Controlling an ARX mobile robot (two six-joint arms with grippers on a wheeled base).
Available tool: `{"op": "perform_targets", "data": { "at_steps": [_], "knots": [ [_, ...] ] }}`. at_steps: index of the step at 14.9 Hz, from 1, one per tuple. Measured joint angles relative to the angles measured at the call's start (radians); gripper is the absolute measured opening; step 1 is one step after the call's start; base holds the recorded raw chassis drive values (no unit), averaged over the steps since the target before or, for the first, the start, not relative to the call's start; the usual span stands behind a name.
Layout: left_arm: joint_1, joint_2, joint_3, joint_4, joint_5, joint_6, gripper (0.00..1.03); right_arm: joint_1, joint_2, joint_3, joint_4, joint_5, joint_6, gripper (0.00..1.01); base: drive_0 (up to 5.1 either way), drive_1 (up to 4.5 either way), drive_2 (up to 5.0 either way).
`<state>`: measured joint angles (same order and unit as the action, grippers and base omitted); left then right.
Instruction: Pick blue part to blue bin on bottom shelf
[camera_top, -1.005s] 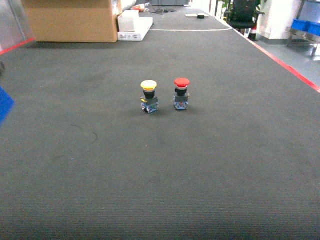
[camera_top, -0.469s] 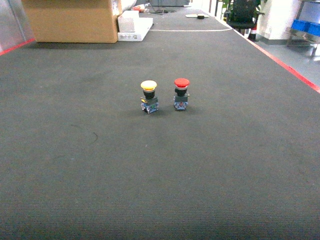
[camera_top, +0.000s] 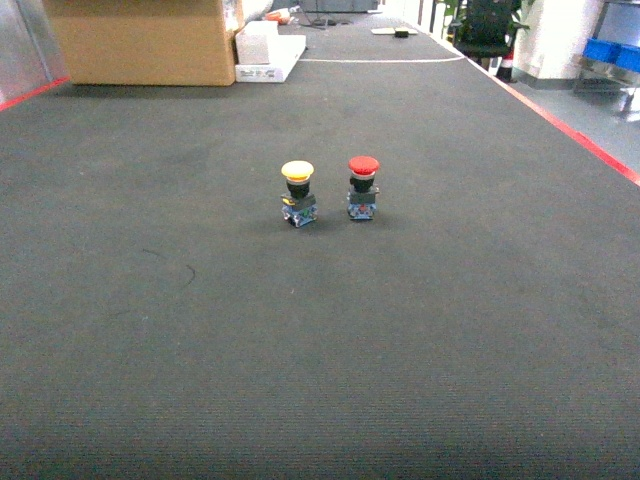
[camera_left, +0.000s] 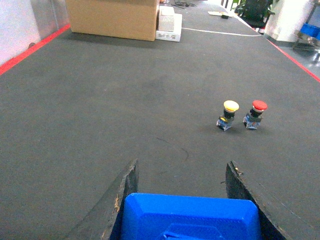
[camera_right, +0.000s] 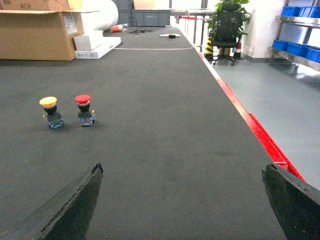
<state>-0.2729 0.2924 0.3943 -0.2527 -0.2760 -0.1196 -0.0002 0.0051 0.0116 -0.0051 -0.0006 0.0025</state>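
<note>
The blue part (camera_left: 190, 217) is a dark blue block held between the two dark fingers of my left gripper (camera_left: 182, 172), at the bottom of the left wrist view; it hangs above the dark mat. My right gripper (camera_right: 182, 172) stands wide open over the mat with nothing between its fingers. Neither gripper shows in the head view. Blue bins and the lower shelf are in view at the right edge of the right wrist view.
A yellow-capped push button (camera_top: 298, 193) and a red-capped push button (camera_top: 362, 187) stand mid-mat. A cardboard box (camera_top: 145, 40) and a white box (camera_top: 268, 50) sit at the far end. A red strip (camera_right: 260, 132) edges the mat on the right, with a steel rack holding blue crates (camera_right: 300, 15) beyond.
A blue shape at the head view's left edge one second ago has left that view. The push buttons have not moved.
</note>
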Motion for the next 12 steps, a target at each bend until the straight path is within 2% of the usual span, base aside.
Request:
{"op": "perform_targets", "data": {
  "at_steps": [1, 4, 12],
  "knots": [
    [0.000, 0.000, 0.000, 0.000, 0.000, 0.000, 0.43, 0.000, 0.000, 0.000, 0.000, 0.000, 0.000, 0.98, 0.0, 0.00, 0.0],
    [0.000, 0.005, 0.000, -0.001, 0.000, 0.000, 0.43, 0.000, 0.000, 0.000, 0.001, 0.000, 0.000, 0.98, -0.1, -4.22, 4.1],
    [0.002, -0.003, 0.000, 0.000, -0.001, 0.000, 0.43, 0.000, 0.000, 0.000, 0.000, 0.000, 0.000, 0.98, -1.4, -1.36, -1.4]
  ]
}}
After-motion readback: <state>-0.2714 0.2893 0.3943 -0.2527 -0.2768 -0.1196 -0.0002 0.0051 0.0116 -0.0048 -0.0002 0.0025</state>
